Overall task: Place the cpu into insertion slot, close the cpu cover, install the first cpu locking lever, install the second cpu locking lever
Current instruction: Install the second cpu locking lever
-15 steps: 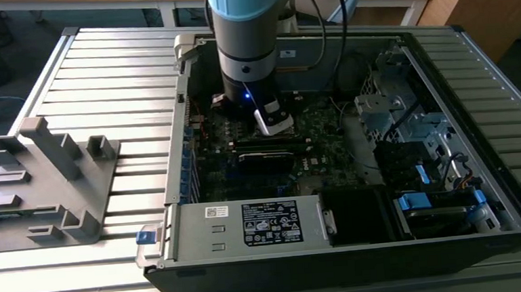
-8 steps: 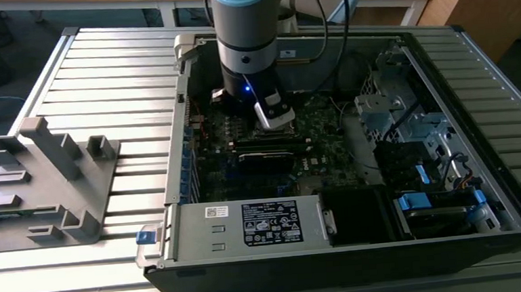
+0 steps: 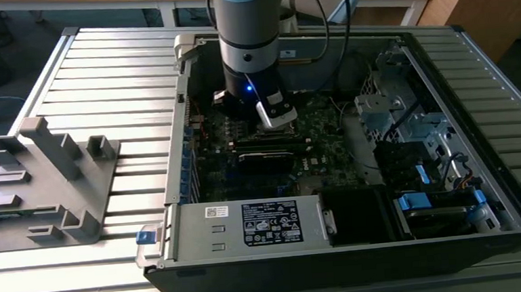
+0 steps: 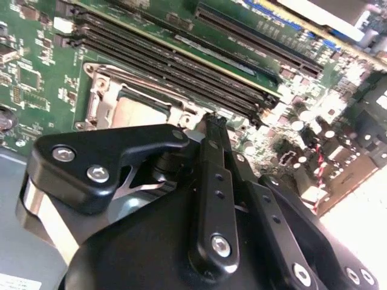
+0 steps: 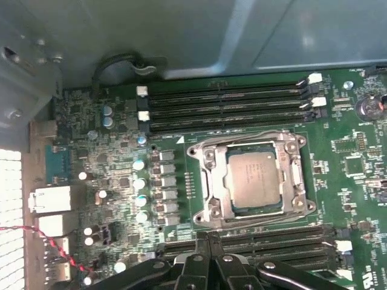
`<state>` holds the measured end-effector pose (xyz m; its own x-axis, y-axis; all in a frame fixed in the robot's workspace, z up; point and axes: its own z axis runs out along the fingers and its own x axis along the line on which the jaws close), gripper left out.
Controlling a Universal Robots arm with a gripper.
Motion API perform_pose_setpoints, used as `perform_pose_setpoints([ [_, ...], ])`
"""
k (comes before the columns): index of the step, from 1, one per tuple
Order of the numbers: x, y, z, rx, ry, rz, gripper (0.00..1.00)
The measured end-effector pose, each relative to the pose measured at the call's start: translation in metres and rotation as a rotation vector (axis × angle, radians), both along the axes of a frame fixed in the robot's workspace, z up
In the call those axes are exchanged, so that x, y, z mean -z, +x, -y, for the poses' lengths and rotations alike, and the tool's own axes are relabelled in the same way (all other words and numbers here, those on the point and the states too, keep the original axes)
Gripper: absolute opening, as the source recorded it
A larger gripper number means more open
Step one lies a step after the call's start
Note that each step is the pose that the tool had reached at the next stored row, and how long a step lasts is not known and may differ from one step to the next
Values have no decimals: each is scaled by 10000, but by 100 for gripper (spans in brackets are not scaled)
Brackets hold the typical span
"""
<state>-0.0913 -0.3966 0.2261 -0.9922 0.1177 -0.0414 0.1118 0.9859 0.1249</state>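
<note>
Gripper [image 5: 208,238] fingers are pressed together, pinching nothing, poised above the motherboard [image 5: 91,121] at the memory slots [image 5: 272,238] just beside the socket. The cpu [image 5: 253,179] lies seated in the socket, slightly ahead of the fingertips. The cpu cover [image 5: 208,181] frames it, lying flat around the chip.

The cpu [image 5: 254,179] sits in its socket, the cpu cover [image 5: 253,179] closed around it.
</note>
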Motion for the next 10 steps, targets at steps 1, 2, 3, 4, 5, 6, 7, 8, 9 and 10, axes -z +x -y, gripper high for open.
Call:
perform_pose_setpoints([
  [1, 1, 25, -1, 0, -3, -1, 11],
  [2, 2, 54, -1, 1, -6, -1, 11],
  [3, 3, 87, -1, 0, -8, -3, 11],
  [4, 4, 120, -1, 0, -11, -5, 11],
  [5, 5, 154, -1, 0, -12, -7, 11],
  [6, 7, 191, -1, 0, -15, -10, 11],
  [7, 8, 224, -2, 0, -20, -13, 11],
  [8, 9, 255, -2, 0, -28, -16, 11],
  [9, 10, 283, -2, 0, -37, -19, 11],
  [10, 10, 307, -4, 0, -50, -21, 11],
])
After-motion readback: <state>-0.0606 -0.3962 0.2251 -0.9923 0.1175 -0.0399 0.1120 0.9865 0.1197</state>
